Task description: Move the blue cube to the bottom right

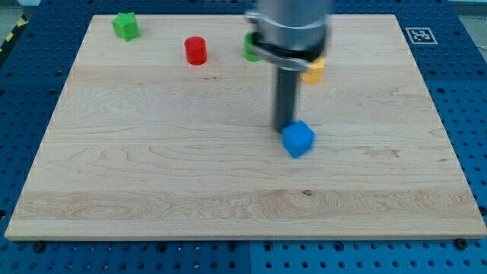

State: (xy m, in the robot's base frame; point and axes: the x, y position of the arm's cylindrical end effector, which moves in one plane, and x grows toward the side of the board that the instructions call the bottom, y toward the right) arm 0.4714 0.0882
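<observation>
My tip (284, 126) sits on the wooden board (152, 175), a little to the view's right of the board's middle. It presses against the upper left edge of the blue cube (299, 139), so the two are touching, with the cube on the tip's lower right side. The rod is a plain push tool with nothing to part or clamp; it only bears against the cube's side. The cube looks slightly blurred and is turned so one corner points toward the view's bottom.

The blue cube lies near the centre of the board, well apart from the bottom right corner.

Along the view's top edge of the board sit the other blocks. A green block (125, 26) with a star-like outline is near the top left corner. A red cylinder (195, 51) stands to its right, well apart from it. Another green block (250, 47) is mostly hidden behind my arm's grey body (293, 30), so I cannot tell its shape. A yellow block (313, 71) peeks out at the arm's right side, its shape also unclear.
</observation>
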